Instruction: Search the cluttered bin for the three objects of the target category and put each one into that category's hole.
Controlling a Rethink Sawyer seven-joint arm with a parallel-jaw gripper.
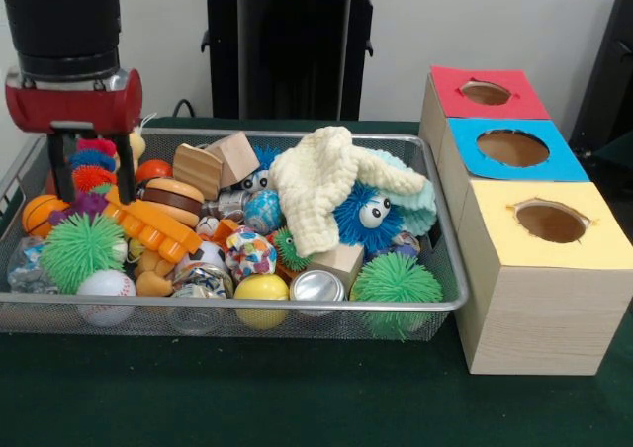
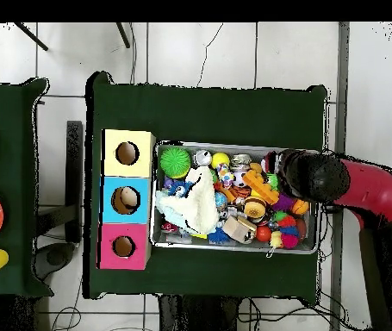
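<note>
1. I see the gripper (image 1: 92,175) down in the left end of the bin (image 1: 450,294), its dark fingers (image 1: 61,170) set among a blue, red and purple stack of spiky toys; I cannot tell whether they are spread or closed, or whether they hold anything.
2. Around it: a basketball (image 1: 40,213) at the far left, a green spiky ball (image 1: 81,249), a baseball (image 1: 106,291), and an orange toy (image 1: 153,227) lying aslant.
3. Mid-bin I see a toy burger (image 1: 171,200), wooden blocks (image 1: 220,162), a yellow ball (image 1: 261,291) and a can (image 1: 317,287) on its side, its end facing the camera.
4. A cream cloth (image 1: 321,185) lies over the right half, its long axis running across the bin, covering whatever is beneath; a blue fuzzy toy (image 1: 364,215) with eyes peeks out, and another green ball (image 1: 396,281) sits at the front corner.
5. Right of the bin stand three boxes in a row, red (image 1: 487,93), blue (image 1: 514,150) and yellow (image 1: 551,222), each with a round hole on top.
6. All sits on a green table (image 1: 297,398); the floor (image 2: 233,52) is tiled.
</note>
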